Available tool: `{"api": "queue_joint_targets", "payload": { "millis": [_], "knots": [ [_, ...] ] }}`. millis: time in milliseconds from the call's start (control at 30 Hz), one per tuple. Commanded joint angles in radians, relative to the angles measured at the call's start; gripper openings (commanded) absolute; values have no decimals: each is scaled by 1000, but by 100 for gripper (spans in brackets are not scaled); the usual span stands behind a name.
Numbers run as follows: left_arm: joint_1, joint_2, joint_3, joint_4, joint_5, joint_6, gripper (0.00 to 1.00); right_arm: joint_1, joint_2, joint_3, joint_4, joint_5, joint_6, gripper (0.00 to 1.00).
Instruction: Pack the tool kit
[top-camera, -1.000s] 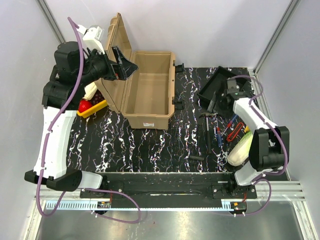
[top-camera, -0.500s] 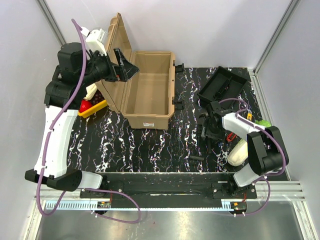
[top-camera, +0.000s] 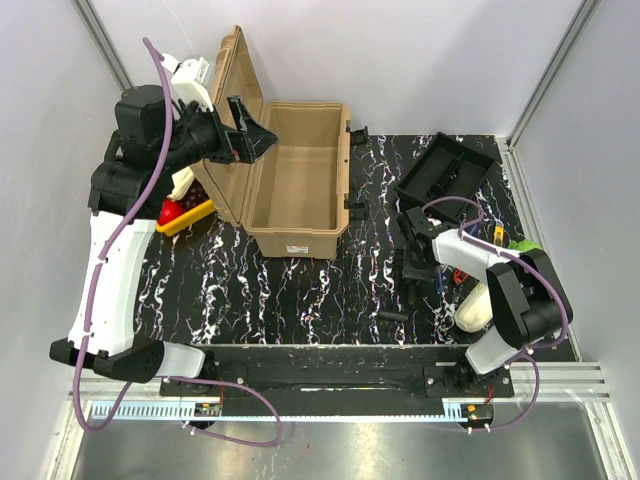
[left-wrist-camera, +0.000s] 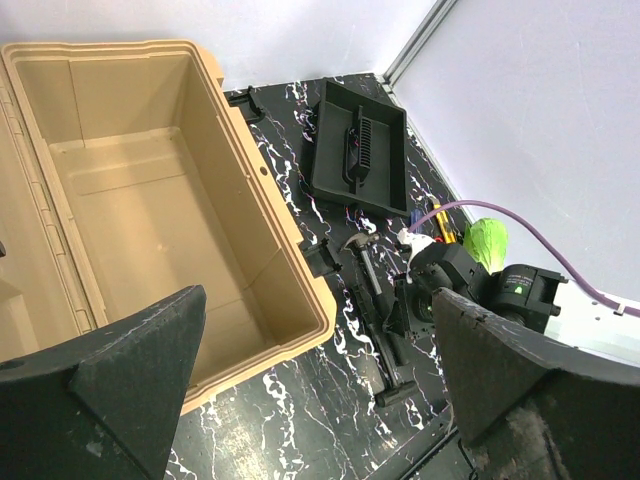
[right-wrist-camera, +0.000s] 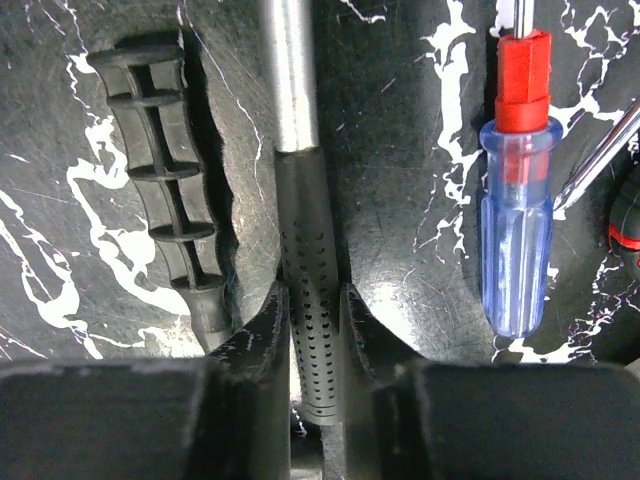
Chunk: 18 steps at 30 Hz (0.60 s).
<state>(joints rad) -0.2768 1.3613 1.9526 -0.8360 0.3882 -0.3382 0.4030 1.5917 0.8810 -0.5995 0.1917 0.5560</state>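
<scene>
Right tool (right-wrist-camera: 312, 305) clenches the hammer handle (right-wrist-camera: 304, 230); the toolbox (top-camera: 344, 170) stands open and empty.

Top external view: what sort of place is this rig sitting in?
Probably a lab test cell: plain white walls, aluminium corner posts, a black marbled tabletop with a mounting rail at its near edge.

Booth with plain white walls (top-camera: 400, 60), evenly lit.
Black white-veined table (top-camera: 270, 290) stood between grey metal corner posts (top-camera: 545, 75); a metal rail (top-camera: 585, 380) ran along its near edge.
</scene>
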Motion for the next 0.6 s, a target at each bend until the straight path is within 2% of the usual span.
{"api": "queue_joint_targets", "payload": {
  "millis": [0,67,267,567],
  "knots": [
    [-4,-11,9,43,15,7,99,5,39,-5,49,-4,25,8],
    [-4,-10,9,43,12,7,99,5,37,-2,55,-12,30,0],
    [-4,-13,9,41,12,7,99,8,-22,22,53,-15,5,0],
    [-4,-18,8,41,9,5,99,7,-191,78,84,-172,45,0]
  ]
}}
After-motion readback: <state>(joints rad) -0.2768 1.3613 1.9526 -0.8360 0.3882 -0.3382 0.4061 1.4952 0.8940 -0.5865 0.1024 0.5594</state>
